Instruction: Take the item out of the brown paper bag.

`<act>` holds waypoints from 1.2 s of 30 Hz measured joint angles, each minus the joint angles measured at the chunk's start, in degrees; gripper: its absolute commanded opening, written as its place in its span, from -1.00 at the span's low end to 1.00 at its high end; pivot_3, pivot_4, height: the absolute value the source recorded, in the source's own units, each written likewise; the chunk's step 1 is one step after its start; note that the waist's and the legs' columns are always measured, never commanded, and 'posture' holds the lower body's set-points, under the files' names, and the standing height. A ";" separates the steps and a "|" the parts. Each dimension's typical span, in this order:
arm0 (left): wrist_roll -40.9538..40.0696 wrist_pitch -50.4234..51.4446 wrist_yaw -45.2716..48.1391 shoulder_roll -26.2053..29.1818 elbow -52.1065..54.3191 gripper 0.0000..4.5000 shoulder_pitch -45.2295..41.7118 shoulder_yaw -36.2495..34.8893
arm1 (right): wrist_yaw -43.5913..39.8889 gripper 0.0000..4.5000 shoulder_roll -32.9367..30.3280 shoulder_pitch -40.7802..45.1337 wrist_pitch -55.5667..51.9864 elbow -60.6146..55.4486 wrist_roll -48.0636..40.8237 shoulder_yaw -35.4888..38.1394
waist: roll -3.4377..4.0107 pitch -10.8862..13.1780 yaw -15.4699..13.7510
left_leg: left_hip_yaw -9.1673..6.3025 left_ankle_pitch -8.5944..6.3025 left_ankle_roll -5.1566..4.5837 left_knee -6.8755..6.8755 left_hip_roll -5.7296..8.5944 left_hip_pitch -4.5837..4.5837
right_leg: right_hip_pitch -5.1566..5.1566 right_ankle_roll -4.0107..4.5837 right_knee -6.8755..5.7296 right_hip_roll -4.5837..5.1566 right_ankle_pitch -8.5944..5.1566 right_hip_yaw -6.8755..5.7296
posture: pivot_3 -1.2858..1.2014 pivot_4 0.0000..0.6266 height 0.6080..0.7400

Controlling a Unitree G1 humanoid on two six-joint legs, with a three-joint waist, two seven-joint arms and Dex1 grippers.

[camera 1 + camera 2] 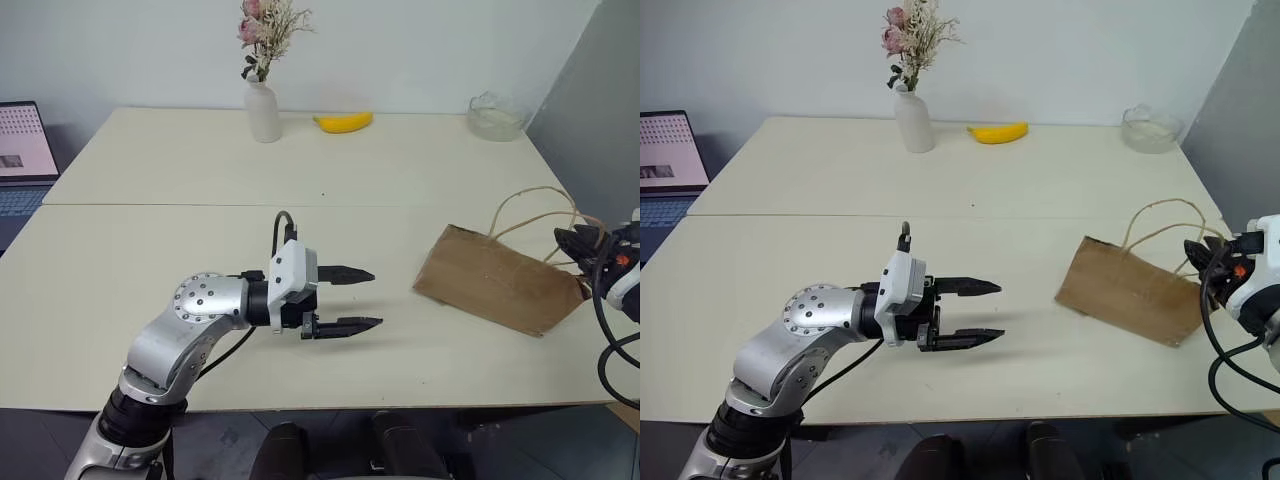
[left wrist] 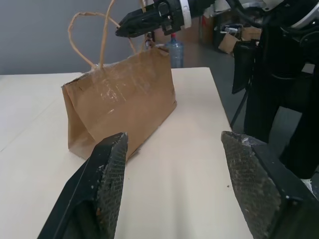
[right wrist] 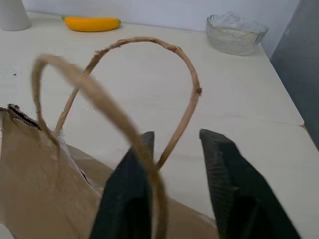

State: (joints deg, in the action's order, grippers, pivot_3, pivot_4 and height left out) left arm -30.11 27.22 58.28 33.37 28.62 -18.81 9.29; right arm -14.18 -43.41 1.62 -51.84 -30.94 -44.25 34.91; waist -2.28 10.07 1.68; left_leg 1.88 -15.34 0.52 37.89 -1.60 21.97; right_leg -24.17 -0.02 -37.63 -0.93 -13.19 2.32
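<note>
The brown paper bag (image 1: pixel 497 280) stands upright near the table's (image 1: pixel 180 180) right edge, its cord handles (image 3: pixel 149 74) at the right gripper (image 3: pixel 174 149), whose fingers stand a little apart about one loop without visibly clamping it; the item is hidden, presumably inside. Thin creased kraft is judged light, floppy and tearable, so it is best taken by handle or rim, the rounded fruit being apt to roll. The left gripper (image 1: pixel 350 298) hovers mid-table, fingers apart and empty; vase (image 1: pixel 263 110), banana (image 1: pixel 343 122) and glass bowl (image 1: pixel 495 117) line the far edge, a laptop (image 1: pixel 25 150) beyond the left edge, none obstructing.
</note>
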 measured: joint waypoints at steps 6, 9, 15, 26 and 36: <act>-0.35 0.29 -0.16 0.86 0.01 0.39 -0.11 -0.53 | 2.75 -0.99 0.71 4.55 -3.41 -2.18 -4.35 -0.19 | 0.01 0.01 0.04 | 0.02 0.00 0.00 0.00 -0.01 0.02 | -0.02 -0.01 0.00 0.00 0.01 0.02 | 0.03 -0.52 1.00; -0.81 1.14 -0.90 1.54 0.07 0.39 0.04 -2.10 | 4.01 -0.99 0.68 7.42 -4.38 -2.56 -4.90 -1.10 | 0.02 0.02 0.10 | 0.01 0.00 0.00 0.00 -0.01 0.02 | -0.03 -0.01 0.01 0.00 0.00 0.01 | 0.03 -0.52 1.00; -1.42 2.83 -9.03 -0.06 1.03 0.39 2.57 -7.35 | 7.17 -0.99 0.83 19.76 -6.12 -1.51 -6.29 -6.35 | 0.12 0.08 0.36 | 0.08 0.00 0.00 0.00 -0.06 0.01 | -0.06 -0.03 0.00 0.00 0.02 0.07 | 0.03 -0.52 1.00; -1.42 5.44 -22.81 -1.94 8.35 0.39 13.71 -15.21 | 10.40 -0.99 14.82 45.18 -0.58 17.34 4.11 -25.20 | 0.16 0.11 0.36 | 0.09 0.00 -0.01 -0.03 -0.09 0.10 | -0.17 -0.04 0.00 0.00 0.03 0.07 | 0.03 -0.52 1.00; -0.56 5.27 -31.46 -3.52 12.75 0.39 23.32 -22.46 | 7.98 -0.99 37.02 62.22 18.91 50.30 19.25 -35.40 | 0.20 0.14 0.29 | 0.04 0.00 0.00 0.00 -0.11 0.44 | -0.45 -0.01 -0.05 0.04 0.05 -0.02 | 0.03 -0.52 1.00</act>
State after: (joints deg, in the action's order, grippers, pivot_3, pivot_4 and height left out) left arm -30.67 32.50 26.82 29.84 41.37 4.51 -13.17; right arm -6.20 -6.39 63.85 -32.93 19.36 -24.99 -0.49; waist -2.08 10.21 1.97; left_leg 1.92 -15.34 0.52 37.88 -1.70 22.41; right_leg -24.63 -0.02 -37.68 -0.89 -13.15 2.29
